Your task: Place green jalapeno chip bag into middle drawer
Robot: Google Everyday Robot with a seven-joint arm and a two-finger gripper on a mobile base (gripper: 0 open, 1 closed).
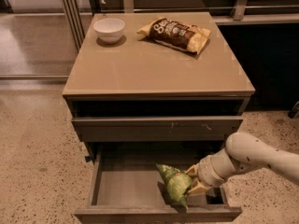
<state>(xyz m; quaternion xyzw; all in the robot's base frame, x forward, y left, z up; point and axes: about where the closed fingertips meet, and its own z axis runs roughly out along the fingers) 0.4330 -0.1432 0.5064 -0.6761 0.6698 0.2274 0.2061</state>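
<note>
The green jalapeno chip bag point(174, 185) is held inside the open middle drawer point(126, 185), at its front right, low over the tray floor. My gripper point(194, 180) reaches in from the right and is shut on the bag's right side. The bag's tip points up and to the left, and its lower end is near the drawer's front panel point(154, 214). I cannot tell whether the bag touches the tray floor. The white arm point(252, 155) comes in from the right edge of the view.
Above the open drawer is a shut drawer front with pale scratch marks point(156, 126). On the cabinet top point(159, 64) stand a white bowl point(109, 29) at the back left and a dark-brown-and-yellow chip bag point(175, 33) at the back. Speckled floor lies around the cabinet.
</note>
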